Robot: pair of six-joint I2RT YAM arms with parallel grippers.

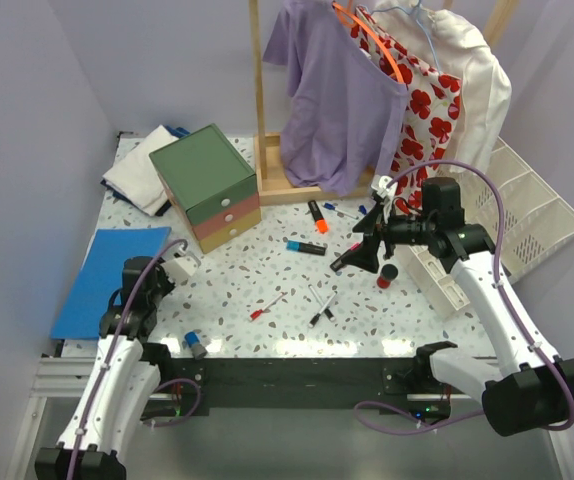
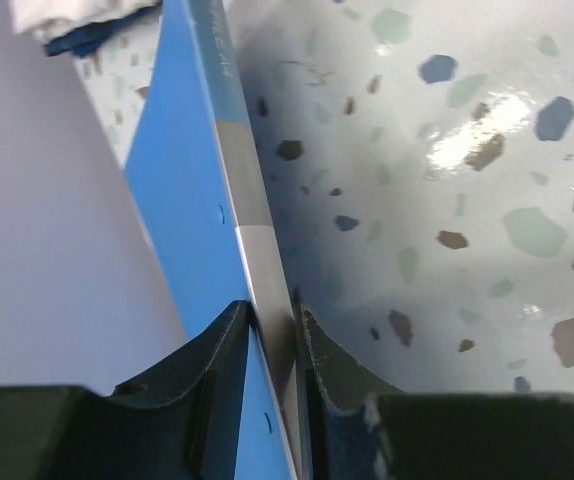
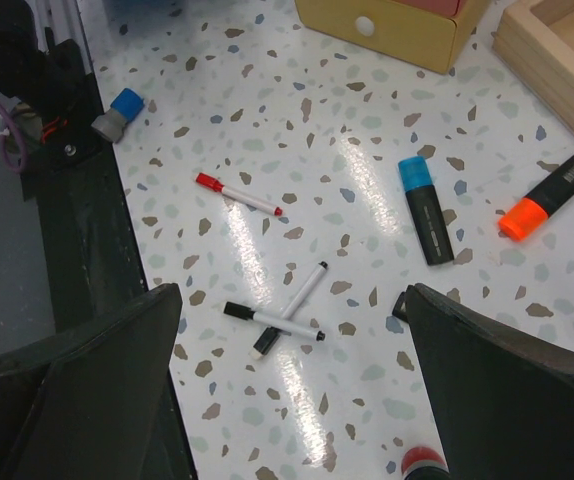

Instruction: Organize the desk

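Lavender walls enclose the desk (image 1: 267, 285), a white speckled tabletop with a black bar (image 1: 297, 380) along its front edge. Left gripper (image 2: 275, 322): the jaws are closed to a narrow gap and clamp the thin edge of a blue folder (image 1: 117, 275), one finger (image 2: 222, 345) on each face. The folder lies at the left edge of the tabletop and overhangs it. Right gripper (image 3: 289, 295): the jaws are spread wide, grasp nothing and touch nothing. It hangs above the middle of the tabletop, toward the right edge. Directly below it lie two crossed black-and-white pens (image 3: 287, 310). A thin red-capped pen (image 3: 237, 195) lies near them, toward the front edge. A blue-capped black marker (image 3: 425, 208) and an orange highlighter (image 3: 547, 195) lie farther toward the back edge, apart from each other. A small blue-capped item (image 3: 117, 112) rests just beside the black bar near the front left corner. A green-topped drawer box (image 1: 207, 185) stands toward the back left corner, with folded cloth (image 1: 142, 170) beside it. A wooden garment rack (image 1: 297, 170) with hanging clothes stands at the back edge. A white slotted tray (image 1: 527, 210) sits at the right edge.
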